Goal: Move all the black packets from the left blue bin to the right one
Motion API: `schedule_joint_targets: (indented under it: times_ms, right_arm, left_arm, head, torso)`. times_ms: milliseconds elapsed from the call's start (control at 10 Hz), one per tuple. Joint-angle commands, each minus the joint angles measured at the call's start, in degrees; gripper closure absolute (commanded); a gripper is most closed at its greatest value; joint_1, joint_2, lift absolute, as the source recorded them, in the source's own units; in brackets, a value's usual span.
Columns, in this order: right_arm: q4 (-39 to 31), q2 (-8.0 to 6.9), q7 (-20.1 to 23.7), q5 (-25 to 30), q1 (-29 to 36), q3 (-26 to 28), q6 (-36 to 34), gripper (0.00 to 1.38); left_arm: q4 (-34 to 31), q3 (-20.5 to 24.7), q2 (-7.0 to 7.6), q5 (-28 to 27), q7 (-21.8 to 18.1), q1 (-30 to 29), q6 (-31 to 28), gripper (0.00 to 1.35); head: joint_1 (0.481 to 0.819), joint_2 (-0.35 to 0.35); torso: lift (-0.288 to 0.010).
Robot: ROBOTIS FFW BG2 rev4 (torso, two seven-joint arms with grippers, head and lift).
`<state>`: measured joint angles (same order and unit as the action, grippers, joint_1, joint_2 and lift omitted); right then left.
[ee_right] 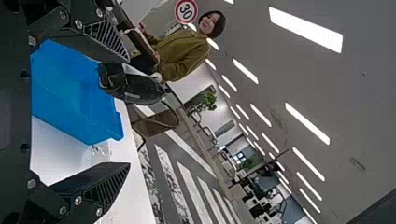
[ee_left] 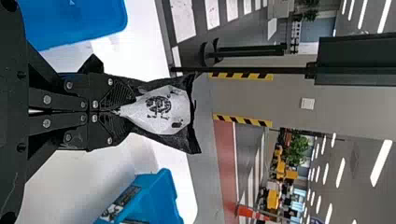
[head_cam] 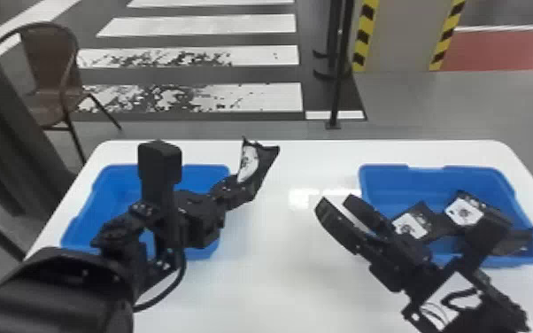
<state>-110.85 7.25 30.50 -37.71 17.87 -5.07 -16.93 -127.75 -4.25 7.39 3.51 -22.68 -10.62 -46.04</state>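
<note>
In the head view, just above centre, the left gripper [head_cam: 234, 191] has its 2 flat fingers pressed together on 1 black packet [head_cam: 266, 161], a crinkled pouch with flared corners and a white label, held beside the left blue bin [head_cam: 117, 177], smooth and rounded at the rim. Right of centre, the right gripper [head_cam: 335, 202] has its 2 blocky fingers spread wide. Behind it, in the right blue bin [head_cam: 380, 175], lie 2 labelled packets [head_cam: 411, 223], creased and dark. Both bins sit on the glossy white table [head_cam: 274, 283]
</note>
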Motion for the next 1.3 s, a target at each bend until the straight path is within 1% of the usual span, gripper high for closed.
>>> schedule_joint_targets:
  times_ms: [0,200,300,400,600,700,800,1000,1100,1200]
  right_arm:
    - [3.2,0.48,0.0,-1.94,-2.97,-1.55,-0.23,0.25]
    - [5.17,0.75,-0.88,-2.06,-5.36,-2.58,-0.23,0.25]
    - [7.28,1.01,-1.14,-2.51,-7.04,-3.38,-0.37,0.24]
    - [7.84,1.36,-1.4,-2.51,-8.03,-3.49,-0.79,0.24]
    - [9.95,1.36,-2.63,-1.48,-10.42,-3.61,-0.79,0.24]
    - [9.95,1.45,-2.99,-1.48,-11.12,-3.61,-0.79,0.24]
    - [9.39,1.54,-2.99,-1.71,-11.12,-3.84,-0.79,0.24]
    - [9.25,1.36,-3.78,-1.37,-11.54,-4.52,-0.79,0.24]
    - [10.37,1.1,-4.39,-1.37,-12.25,-4.52,-0.79,0.39]
    - [11.5,1.19,-4.48,-0.68,-12.95,-4.41,-0.79,1.07]
  left_arm:
    - [0.0,-1.92,-0.01,1.29,-0.26,0.22,-0.78,1.21]
    - [0.0,-2.61,-0.09,2.89,-0.35,0.5,-2.05,1.21]
    - [0.14,-2.72,-0.18,3.35,-0.35,0.92,-2.33,1.21]
    - [0.14,-3.52,-0.18,3.92,-0.35,1.2,-2.33,1.21]
    - [0.28,-4.89,-0.36,5.98,-0.35,1.34,-3.45,1.21]
    - [0.42,-5.12,-0.53,6.2,-0.35,1.62,-3.6,1.21]
    - [0.84,-5.92,-0.27,6.43,-0.35,2.18,-4.16,1.21]
    - [1.26,-6.72,-0.27,7.12,-0.44,2.61,-4.16,1.21]
    - [2.25,-8.09,-0.18,7.23,-0.52,3.45,-4.86,1.21]
    - [3.65,-8.78,-0.27,8.03,-0.7,4.01,-4.72,1.21]
  head:
    - [0.695,0.068]
    - [0.695,0.05]
    - [0.695,0.048]
    - [0.695,0.043]
    - [0.695,0.026]
    - [0.695,0.017]
    - [0.695,0.003]
    - [0.695,-0.006]
    - [0.695,-0.009]
    - [0.695,-0.014]
  torso:
    - [-0.14]
    - [-0.14]
    - [-0.14]
    - [-0.14]
    - [-0.14]
    - [-0.14]
    - [-0.14]
    - [-0.14]
    - [-0.14]
    - [-0.14]
